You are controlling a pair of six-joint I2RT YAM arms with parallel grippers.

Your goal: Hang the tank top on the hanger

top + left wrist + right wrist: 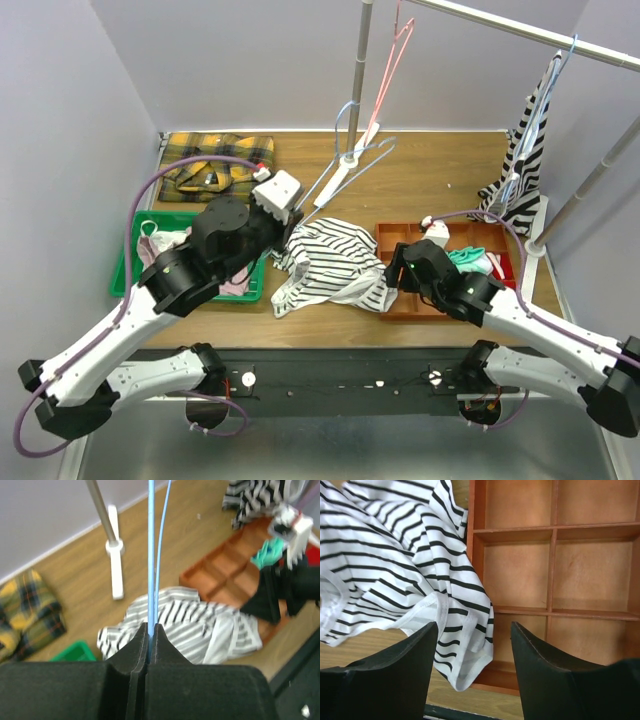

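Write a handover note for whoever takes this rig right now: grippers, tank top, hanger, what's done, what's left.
Left gripper: shut on the wire of the hanger.
Right gripper: open and gripping nothing, with its fingers either side of the tank top's hem.
Tank top: crumpled on the table between the arms, one edge lapping over the tray.
Done: the hanger is in the left gripper.
Left: grip the tank top, work the hanger into it, and settle it on the hanger's shoulders.
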